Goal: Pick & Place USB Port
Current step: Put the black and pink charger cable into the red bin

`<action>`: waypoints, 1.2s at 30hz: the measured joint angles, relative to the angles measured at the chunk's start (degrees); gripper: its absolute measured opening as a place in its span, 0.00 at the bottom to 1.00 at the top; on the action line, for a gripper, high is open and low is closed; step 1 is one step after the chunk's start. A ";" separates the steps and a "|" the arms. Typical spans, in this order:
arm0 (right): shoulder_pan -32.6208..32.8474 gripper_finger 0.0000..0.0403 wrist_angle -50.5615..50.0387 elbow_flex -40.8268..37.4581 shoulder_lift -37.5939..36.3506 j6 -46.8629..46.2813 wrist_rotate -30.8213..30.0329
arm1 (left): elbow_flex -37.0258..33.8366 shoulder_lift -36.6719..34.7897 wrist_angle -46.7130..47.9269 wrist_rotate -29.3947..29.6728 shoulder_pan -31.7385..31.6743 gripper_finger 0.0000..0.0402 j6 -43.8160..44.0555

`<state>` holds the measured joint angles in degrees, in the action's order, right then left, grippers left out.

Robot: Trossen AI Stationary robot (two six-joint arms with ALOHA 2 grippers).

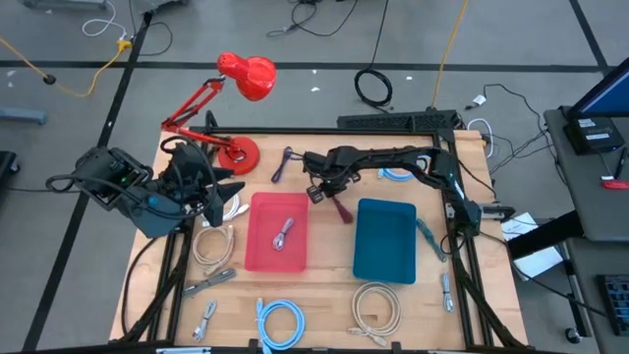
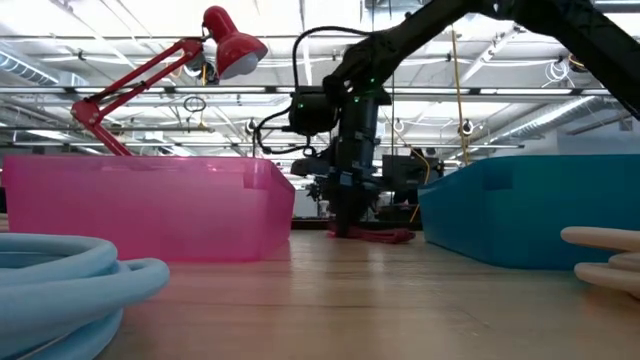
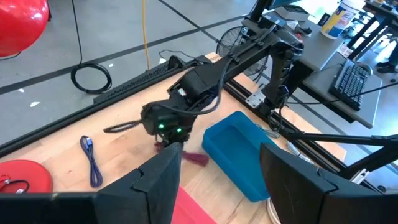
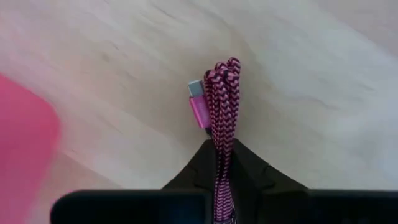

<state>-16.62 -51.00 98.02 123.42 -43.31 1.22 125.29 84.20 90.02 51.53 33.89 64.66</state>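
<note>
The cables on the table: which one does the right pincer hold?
The maroon braided cable, lying between the pink bin and blue bin. The right pincer is shut on it; the other cables lie untouched.

Pink braided cable (image 4: 222,118): its lower run hides between the closed fingers of the right hand (image 4: 222,163), and the rest is cut off at the picture's edge. In the low view only a red strip of it shows beside the pink bin (image 2: 150,205). Behind that bin, the red lamp's (image 2: 165,62) base is hidden. Blue cable coil (image 2: 60,280), in front of the pink bin, is cut off and blurred. Silver cable (image 1: 284,233) inside the pink bin: connector type too small to tell.
</note>
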 joint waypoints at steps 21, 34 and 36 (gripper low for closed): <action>10.35 0.02 48.98 1.38 -22.47 19.34 12.04 | 0.00 0.00 0.00 -0.49 -1.56 0.55 -3.09; 15.25 0.02 20.00 7.58 -11.50 63.35 7.17 | 0.04 -0.37 0.00 -4.28 -1.73 0.55 -0.86; 16.38 0.02 17.62 10.03 -9.18 69.08 3.11 | 0.04 -0.37 0.00 -4.75 -1.73 0.55 -0.44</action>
<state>-0.25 -33.38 108.05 114.24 25.77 4.33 125.34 83.83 90.01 46.78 32.16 64.23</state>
